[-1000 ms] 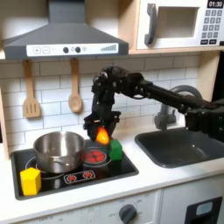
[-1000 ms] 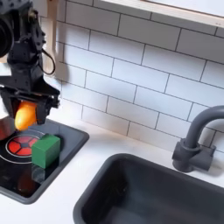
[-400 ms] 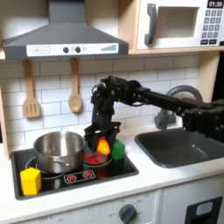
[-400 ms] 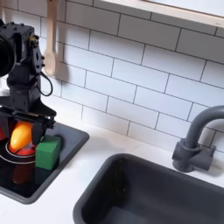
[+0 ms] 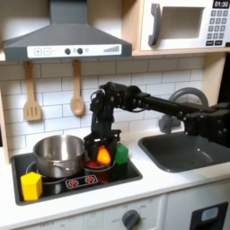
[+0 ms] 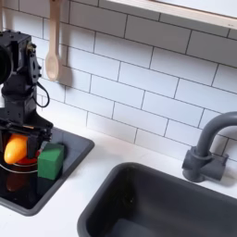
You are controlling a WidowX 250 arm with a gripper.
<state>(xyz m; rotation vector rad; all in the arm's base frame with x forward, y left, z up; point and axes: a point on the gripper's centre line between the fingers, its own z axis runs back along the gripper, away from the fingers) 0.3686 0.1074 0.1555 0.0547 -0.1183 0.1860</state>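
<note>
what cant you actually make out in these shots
- Whether the orange object touches the red burner: the gripper covers it in the first exterior view.
- The pot's contents: rim hides them, first exterior view.
- The stove's front: cut by the second exterior view's left edge.

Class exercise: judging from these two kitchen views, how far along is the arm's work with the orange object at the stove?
Done: the tool is shut on the orange object and sits low over the red burner, between the steel pot and the green block. In hand: the object, gripped just above the stovetop. Left: touching down and opening the tool.
</note>
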